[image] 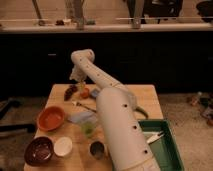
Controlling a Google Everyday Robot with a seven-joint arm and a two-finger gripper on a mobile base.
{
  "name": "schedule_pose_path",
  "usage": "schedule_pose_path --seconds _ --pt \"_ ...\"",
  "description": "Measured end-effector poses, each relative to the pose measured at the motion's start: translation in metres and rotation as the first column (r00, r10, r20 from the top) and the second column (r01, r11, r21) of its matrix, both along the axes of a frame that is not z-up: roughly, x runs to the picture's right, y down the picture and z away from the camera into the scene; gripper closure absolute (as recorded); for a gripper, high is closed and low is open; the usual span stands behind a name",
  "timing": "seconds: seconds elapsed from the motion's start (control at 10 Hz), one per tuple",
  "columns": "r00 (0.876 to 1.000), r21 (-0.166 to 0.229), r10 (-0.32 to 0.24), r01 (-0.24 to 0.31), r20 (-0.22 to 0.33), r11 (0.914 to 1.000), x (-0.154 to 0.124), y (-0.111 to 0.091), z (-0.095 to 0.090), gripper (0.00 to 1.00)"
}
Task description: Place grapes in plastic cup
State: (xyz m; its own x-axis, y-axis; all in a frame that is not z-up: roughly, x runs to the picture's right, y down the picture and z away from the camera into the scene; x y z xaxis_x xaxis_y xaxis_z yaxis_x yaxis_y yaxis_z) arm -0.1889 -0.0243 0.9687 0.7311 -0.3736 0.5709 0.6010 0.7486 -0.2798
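Observation:
The grapes (70,92), a small dark purple bunch, lie at the back left of the wooden table (150,100). An orange-red tomato (85,93) sits just right of them. My gripper (76,78) hangs from the white arm (112,115) just above and slightly right of the grapes, over the table's back edge. The plastic cup (88,129), pale yellow-green, stands upright near the middle of the table, right beside the arm's lower part.
An orange bowl (51,118) sits at the left, a dark bowl (39,150) and a white bowl (63,146) at the front left. A metal cup (96,149) stands at the front. A blue cloth (79,117), a utensil (85,105) and a green tray (167,147) are nearby.

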Motion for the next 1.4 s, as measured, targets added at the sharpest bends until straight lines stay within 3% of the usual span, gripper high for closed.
schedule_pose_path --seconds 0.2,0.4,0.6,1.4 --pt "1.000 0.035 0.015 -0.015 0.018 0.9993 -0.007 0.006 -0.006 0.20" --pt "0.998 0.100 0.033 -0.038 0.044 0.9943 -0.007 0.011 -0.008 0.20" --pt "0.998 0.132 0.040 -0.047 0.055 0.9902 -0.009 0.016 -0.006 0.20" --pt "0.999 0.118 0.004 -0.008 0.033 0.9929 -0.025 0.029 0.020 0.20"
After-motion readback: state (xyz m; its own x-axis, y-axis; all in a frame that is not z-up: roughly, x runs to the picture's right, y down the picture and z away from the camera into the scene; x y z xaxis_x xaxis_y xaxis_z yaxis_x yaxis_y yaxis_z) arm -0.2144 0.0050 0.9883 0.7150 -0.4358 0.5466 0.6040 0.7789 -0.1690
